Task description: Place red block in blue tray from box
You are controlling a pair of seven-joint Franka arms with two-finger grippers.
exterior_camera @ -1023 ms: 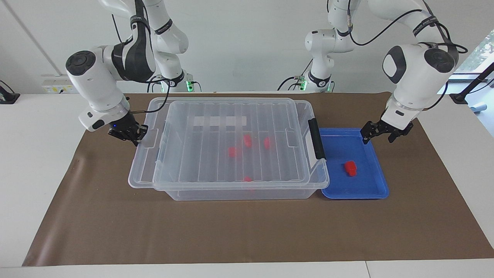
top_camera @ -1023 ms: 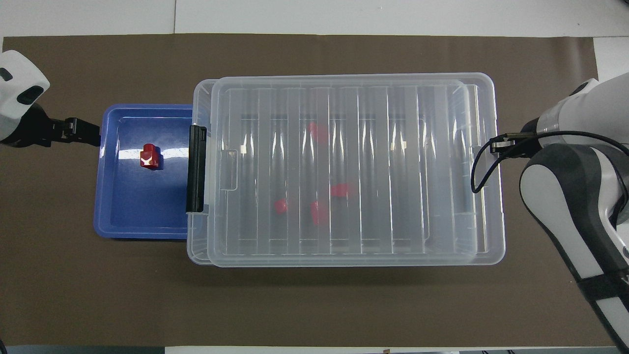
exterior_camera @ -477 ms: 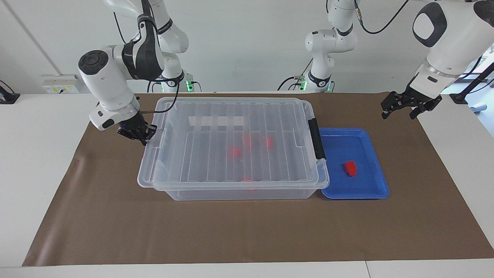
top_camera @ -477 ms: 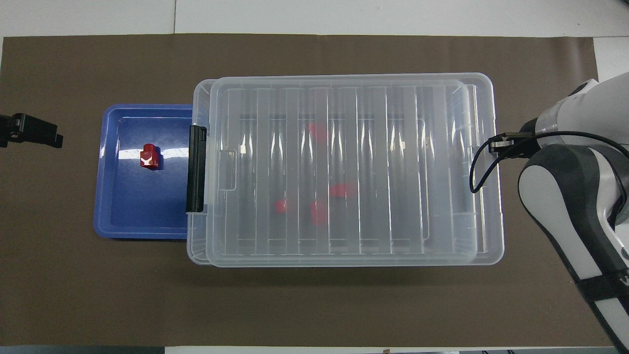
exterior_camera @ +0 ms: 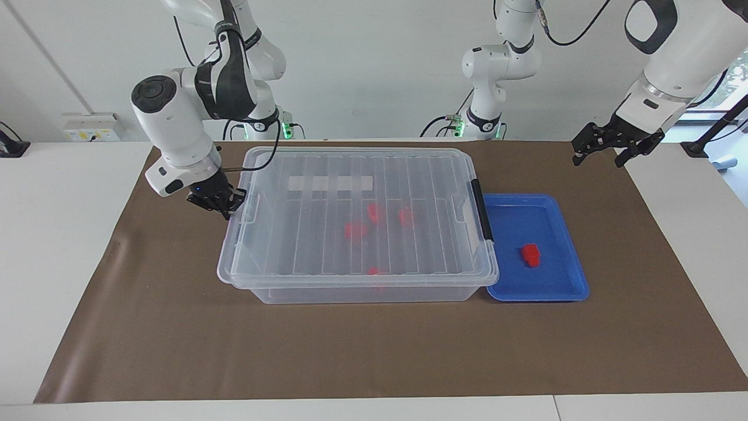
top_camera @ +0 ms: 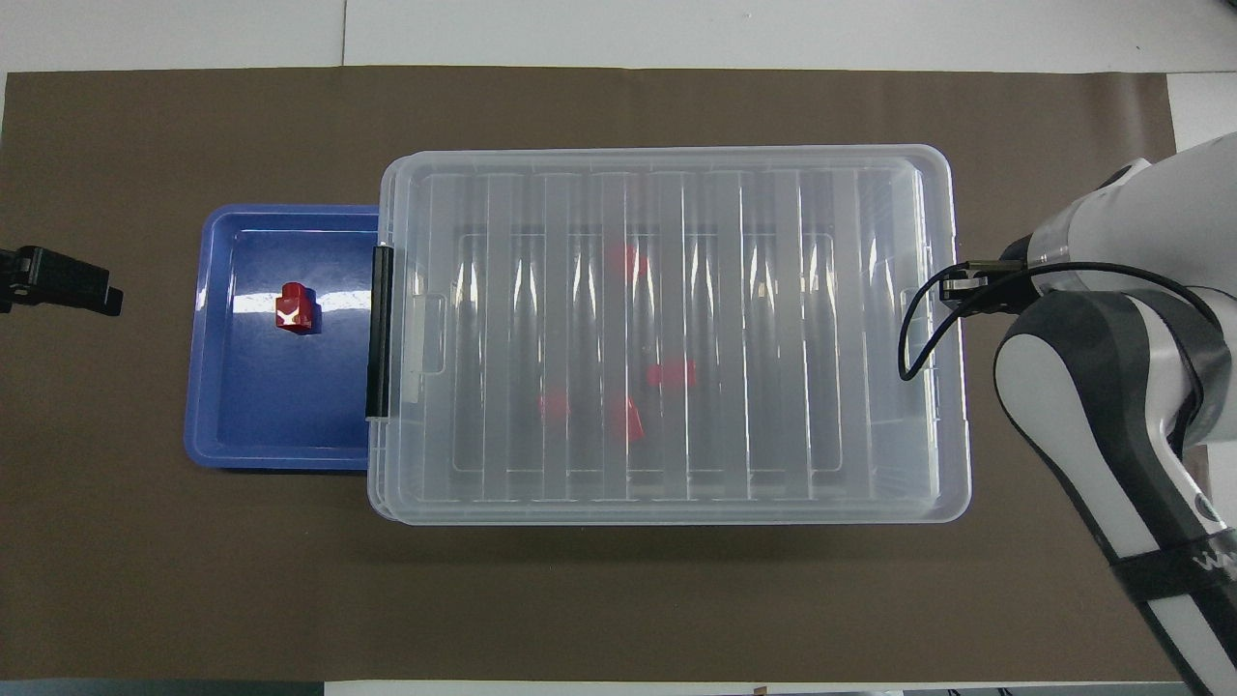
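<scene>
Tiny bright red plastic block [exterior_camera: 530,254] lying in the shallow blue plastic tray [exterior_camera: 561,234], beside the large clear lidded storage box [exterior_camera: 356,225]. Right pincer [exterior_camera: 215,200] at the lid's edge at the right arm's end, grip impossible to tell. Left pincer [exterior_camera: 602,144] raised over the brown tabletop [exterior_camera: 374,351], fingers spread, empty.

Both arms are built of glossy white rounded shells, joined by dark grey and black segments with round dark caps at the joints. Black cables are looped along the links, and green lights are seen at both bases. The right gripper [exterior_camera: 214,200] and the left gripper [exterior_camera: 604,144] are made of black angular parts.
</scene>
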